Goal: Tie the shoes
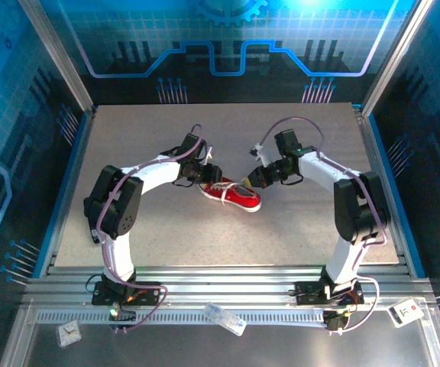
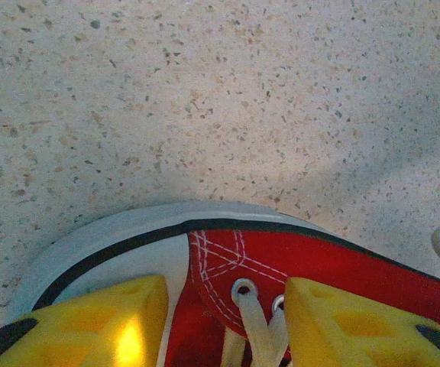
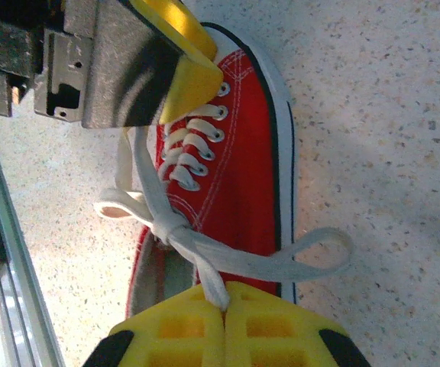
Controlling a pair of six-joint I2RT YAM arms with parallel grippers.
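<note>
The red shoe [image 1: 231,193] with white sole lies on its sole in the middle of the table, toe toward the left arm. My left gripper [image 1: 211,177] stands open over its front. Its yellow fingers [image 2: 113,321] straddle the first eyelets and white laces [image 2: 254,321] of the shoe [image 2: 312,256]. My right gripper [image 3: 225,294] is shut on one white lace end [image 3: 214,279] just past the knot [image 3: 166,223] by the shoe's opening. A lace loop [image 3: 319,252] hangs over the sole onto the table. The left finger [image 3: 189,76] rests on the shoe [image 3: 239,168] near the front eyelets.
The speckled grey table [image 1: 205,138] is bounded by aluminium frame rails [image 1: 75,153] and blue walls. A metal rail [image 3: 6,252] runs well away from the shoe. Small white items [image 1: 224,317] lie on the front ledge below the arm bases.
</note>
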